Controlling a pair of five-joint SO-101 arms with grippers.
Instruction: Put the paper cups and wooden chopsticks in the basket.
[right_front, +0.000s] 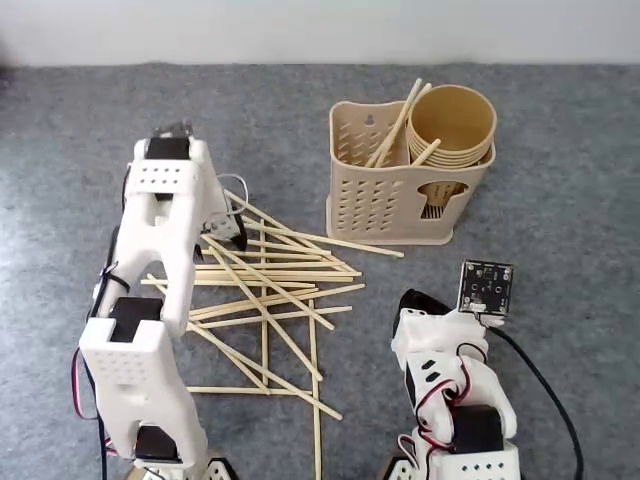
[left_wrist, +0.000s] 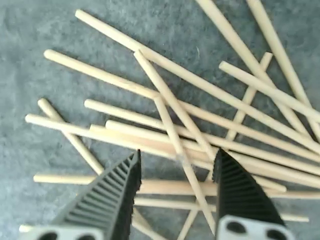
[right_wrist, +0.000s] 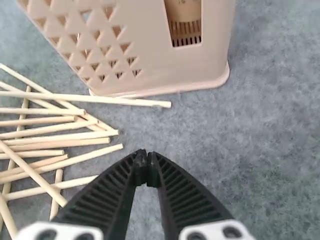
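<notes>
Wooden chopsticks (right_front: 290, 272) in a crossed heap on grey mat (right_front: 560, 250), basket (right_front: 375, 205) nearby.

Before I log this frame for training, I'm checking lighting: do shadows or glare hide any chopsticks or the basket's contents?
High view: even light, no glare; the chopsticks throw soft shadows, and the paper cups in the basket are readable. Left wrist view: the open left gripper is dark against pale sticks. Right wrist view: the basket's cut-out is shaded.

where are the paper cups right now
In the high view the stacked paper cups stand inside the right-hand compartment of the basket, with a few chopsticks leaning in the compartment to their left.
</notes>
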